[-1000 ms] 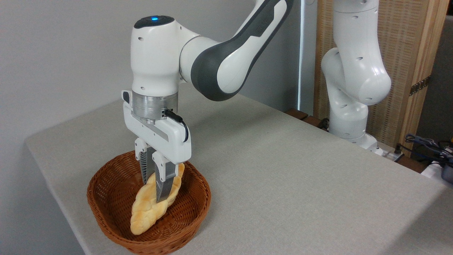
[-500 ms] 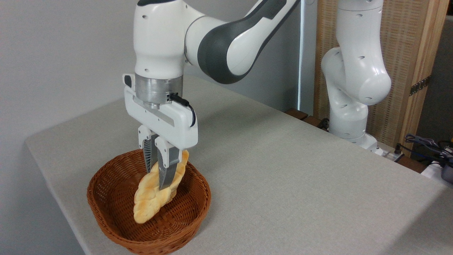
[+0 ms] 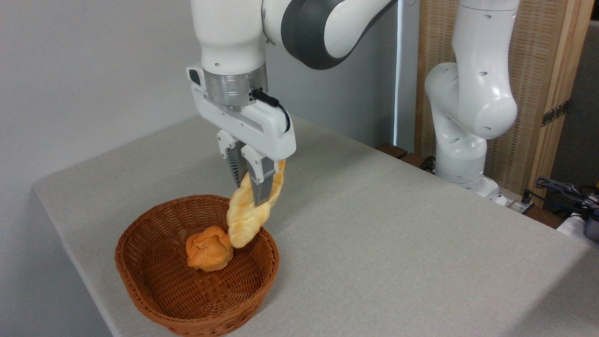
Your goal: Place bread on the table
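Observation:
The bread (image 3: 247,219), a long pale golden loaf with a bumpy crust, hangs tilted in the air over the far right rim of the wicker basket (image 3: 154,290). My gripper (image 3: 255,199) is shut on its upper half, fingers pointing down. The loaf's lower tip dangles just above the basket's inside. The grey-beige speckled table (image 3: 398,243) spreads out to the right of the basket.
A small round orange-brown bun (image 3: 208,248) lies in the basket, below and left of the loaf's tip. The arm's white base (image 3: 463,140) stands at the table's far right edge, with cables (image 3: 566,192) beyond it. The basket sits near the table's front left edge.
The gripper has risen and shifted right, lifting the bread clear of the basket. The bun underneath has come into view.

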Controlling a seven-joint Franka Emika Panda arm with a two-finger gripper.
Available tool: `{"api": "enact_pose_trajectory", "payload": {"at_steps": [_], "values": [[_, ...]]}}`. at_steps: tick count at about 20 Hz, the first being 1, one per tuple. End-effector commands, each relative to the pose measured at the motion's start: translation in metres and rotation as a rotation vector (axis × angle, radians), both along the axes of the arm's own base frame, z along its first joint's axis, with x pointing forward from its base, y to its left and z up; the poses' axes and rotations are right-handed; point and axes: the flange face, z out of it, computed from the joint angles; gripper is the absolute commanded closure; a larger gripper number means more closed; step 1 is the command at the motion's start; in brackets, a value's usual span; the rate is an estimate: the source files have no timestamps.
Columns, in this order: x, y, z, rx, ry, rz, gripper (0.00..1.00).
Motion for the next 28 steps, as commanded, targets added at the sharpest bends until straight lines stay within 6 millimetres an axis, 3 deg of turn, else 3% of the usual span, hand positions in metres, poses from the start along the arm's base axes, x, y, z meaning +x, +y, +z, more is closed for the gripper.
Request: {"api": "enact_pose_trajectory", "payload": {"at_steps": [1, 4, 5, 6, 7, 13, 23, 26, 28], "values": [[-0.021, -0.003, 0.002, -0.049, 0.113, -0.036, 0.63], [-0.037, -0.004, -0.013, -0.054, 0.189, -0.074, 0.58], [-0.038, -0.005, -0.016, -0.053, 0.194, -0.085, 0.45], [-0.039, -0.006, -0.020, -0.051, 0.201, -0.093, 0.17], [-0.039, -0.008, -0.022, -0.048, 0.203, -0.096, 0.00], [-0.041, -0.011, -0.033, -0.043, 0.224, -0.131, 0.00], [-0.041, -0.011, -0.030, -0.034, 0.213, -0.144, 0.00], [-0.031, -0.011, -0.018, -0.037, 0.136, -0.133, 0.00], [-0.017, -0.009, 0.002, -0.039, 0.024, -0.114, 0.00]]}}
